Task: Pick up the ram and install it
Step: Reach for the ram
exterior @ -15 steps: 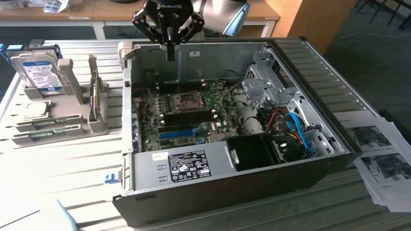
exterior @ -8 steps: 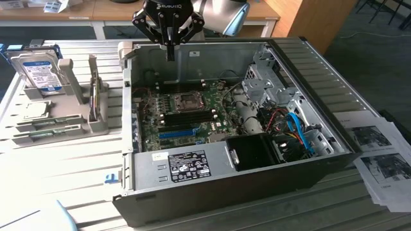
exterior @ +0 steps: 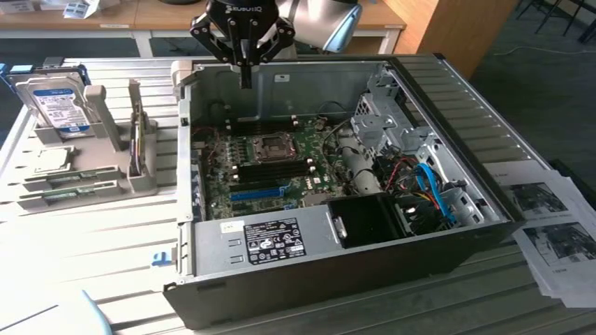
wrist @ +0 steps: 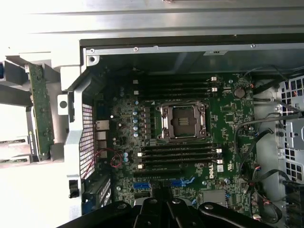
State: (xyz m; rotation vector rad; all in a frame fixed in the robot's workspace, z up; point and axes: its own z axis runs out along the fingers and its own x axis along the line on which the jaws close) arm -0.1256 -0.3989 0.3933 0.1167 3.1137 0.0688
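Hovering above the computer case (exterior: 308, 279), jaws closed.

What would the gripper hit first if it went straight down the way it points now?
Probably the motherboard in the open computer case, around the blue slot. The shut gripper points down over it with nothing visible between. Depth is unclear, so the exact spot is uncertain.

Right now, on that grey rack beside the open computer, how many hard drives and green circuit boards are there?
Hard drive: 1
Ram sticks lying flat: 2
Upright green board: 1
Total: 4
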